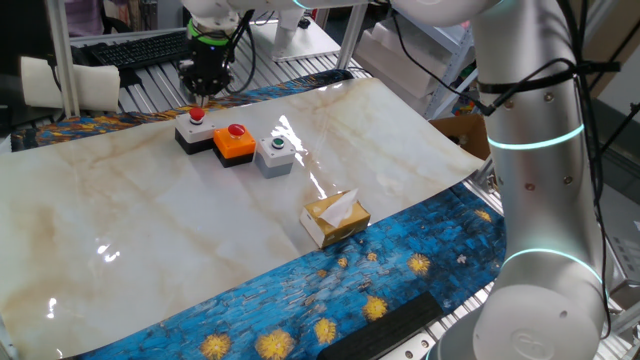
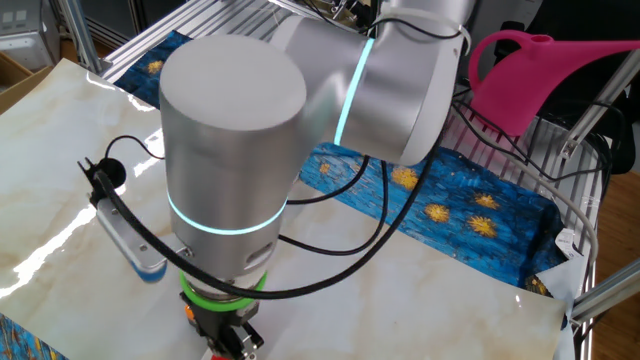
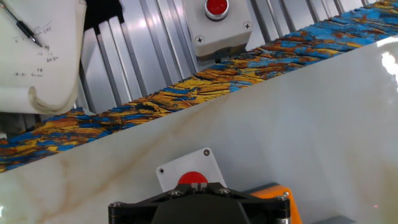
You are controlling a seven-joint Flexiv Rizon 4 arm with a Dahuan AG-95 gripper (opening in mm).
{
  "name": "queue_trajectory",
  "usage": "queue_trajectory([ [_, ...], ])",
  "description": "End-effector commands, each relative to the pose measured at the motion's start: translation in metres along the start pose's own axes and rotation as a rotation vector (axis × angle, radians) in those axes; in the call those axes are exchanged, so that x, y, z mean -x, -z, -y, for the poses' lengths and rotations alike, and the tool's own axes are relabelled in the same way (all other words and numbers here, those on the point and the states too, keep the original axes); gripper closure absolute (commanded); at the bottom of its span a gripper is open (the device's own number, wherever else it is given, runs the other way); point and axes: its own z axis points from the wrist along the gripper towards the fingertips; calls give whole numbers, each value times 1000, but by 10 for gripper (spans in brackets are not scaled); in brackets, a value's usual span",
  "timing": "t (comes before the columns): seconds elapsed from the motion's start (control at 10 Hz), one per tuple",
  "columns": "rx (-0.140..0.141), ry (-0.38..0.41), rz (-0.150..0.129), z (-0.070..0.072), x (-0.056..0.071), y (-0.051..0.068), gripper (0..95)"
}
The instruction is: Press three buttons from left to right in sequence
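Gripper [image 1: 202, 90] hangs right above black box w/ white top [image 1: 194, 131], tips just over its red btn; jaw closed. Orange box [image 1: 234, 144] & grey box [image 1: 274, 156] sit beside it in a touching row, bare marble sheet [image 1: 150, 220] beyond toward its front edge.

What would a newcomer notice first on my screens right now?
The row of three push-button boxes on the pale marble-patterned sheet: black box with white top and red button, orange box with red button, grey box with green button. The gripper hangs right over the first. Nearer the front lies a tan tissue box.
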Motion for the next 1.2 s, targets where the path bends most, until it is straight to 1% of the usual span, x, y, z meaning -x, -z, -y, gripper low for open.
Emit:
queue_trajectory([
  [0.1,0,-10,-1,-3,1,-7,950],
  [0.3,4,-18,-2,-4,1,-12,950],
  [0.6,4,-22,-2,-6,2,-27,950],
  [0.7,2,-14,-3,-6,2,-30,950],
  [0.8,1,-2,-8,-6,2,-32,950],
  [0.9,-8,-2,-5,-7,2,-32,950],
  [1.0,-13,1,-12,-7,-1,-22,950],
  [1.1,-17,3,-16,-7,-4,-6,950],
  [1.2,-14,0,-22,-7,-8,14,950],
])
